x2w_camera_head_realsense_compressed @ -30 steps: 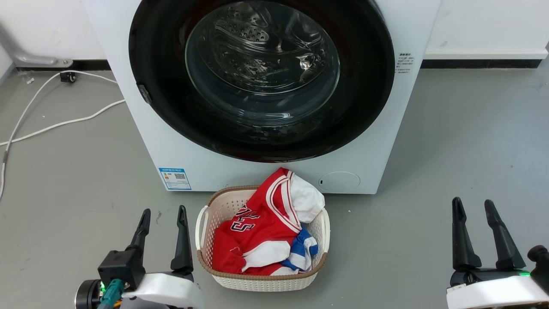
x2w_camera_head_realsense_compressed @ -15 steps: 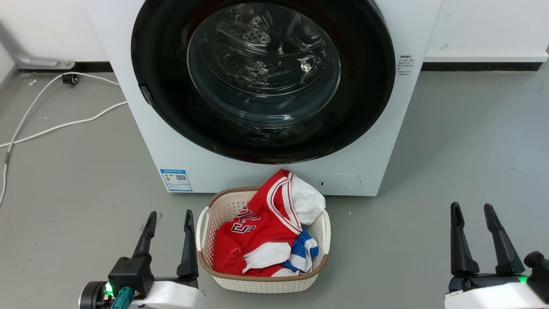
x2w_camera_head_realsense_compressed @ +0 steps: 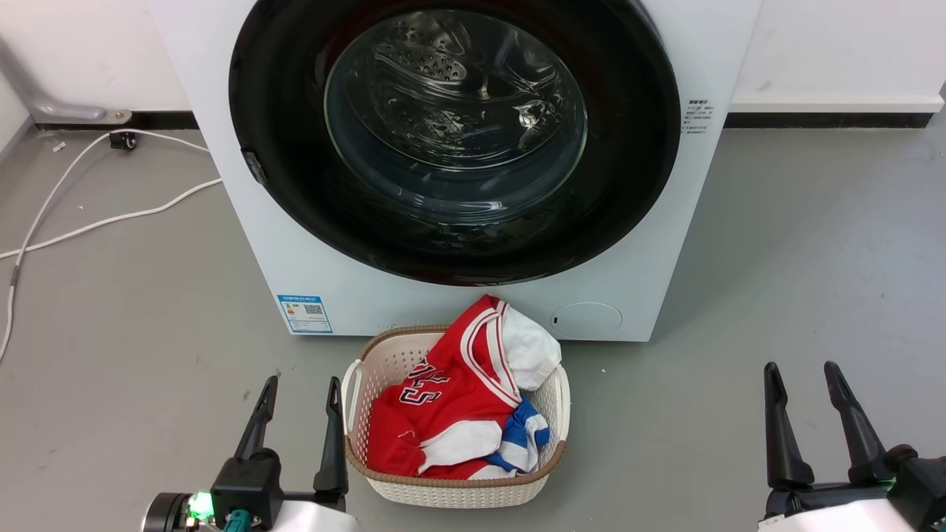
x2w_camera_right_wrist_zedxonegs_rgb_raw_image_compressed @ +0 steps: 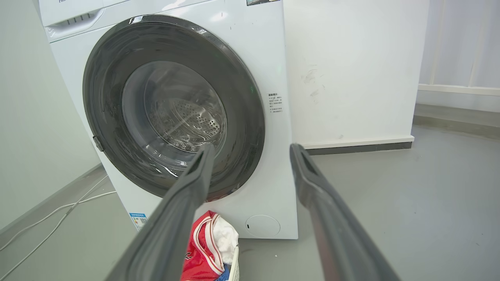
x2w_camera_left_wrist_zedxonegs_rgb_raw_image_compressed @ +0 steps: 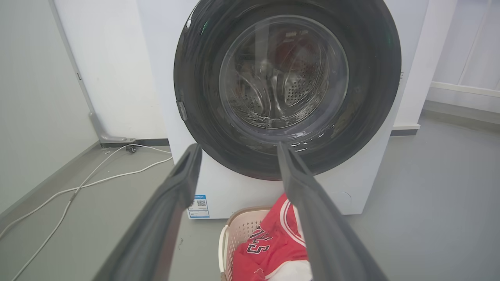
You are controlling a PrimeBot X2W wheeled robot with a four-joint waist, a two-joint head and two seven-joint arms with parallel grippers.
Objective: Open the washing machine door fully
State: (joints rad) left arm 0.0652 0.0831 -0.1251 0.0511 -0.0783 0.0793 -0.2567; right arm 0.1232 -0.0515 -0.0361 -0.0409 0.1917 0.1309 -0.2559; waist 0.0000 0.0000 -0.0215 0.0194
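The white washing machine (x2w_camera_head_realsense_compressed: 222, 148) (x2w_camera_left_wrist_zedxonegs_rgb_raw_image_compressed: 164, 78) (x2w_camera_right_wrist_zedxonegs_rgb_raw_image_compressed: 273, 58) stands ahead on the grey floor. Its round glossy black door (x2w_camera_head_realsense_compressed: 295, 207) (x2w_camera_left_wrist_zedxonegs_rgb_raw_image_compressed: 371, 78) (x2w_camera_right_wrist_zedxonegs_rgb_raw_image_compressed: 105, 97) lies flat against the front, with the steel drum showing through the glass bowl (x2w_camera_head_realsense_compressed: 454, 111). A small latch tab (x2w_camera_head_realsense_compressed: 253, 166) sits on the door's left rim. My left gripper (x2w_camera_head_realsense_compressed: 303, 384) (x2w_camera_left_wrist_zedxonegs_rgb_raw_image_compressed: 238, 150) is open and empty at the lower left, well short of the door. At the lower right my right gripper (x2w_camera_head_realsense_compressed: 798, 368) (x2w_camera_right_wrist_zedxonegs_rgb_raw_image_compressed: 252, 150) is open too, holding nothing.
A white laundry basket (x2w_camera_head_realsense_compressed: 355, 391) with red, white and blue clothes (x2w_camera_head_realsense_compressed: 451, 384) sits on the floor right before the machine, between my grippers. White cables (x2w_camera_head_realsense_compressed: 89, 222) trail over the floor at the left. A white wall with a dark skirting (x2w_camera_head_realsense_compressed: 828, 118) runs behind.
The picture has slid slightly, so the machine sits a little lower and farther right. Both grippers show lower in the head view, and the left one sits nearer the basket.
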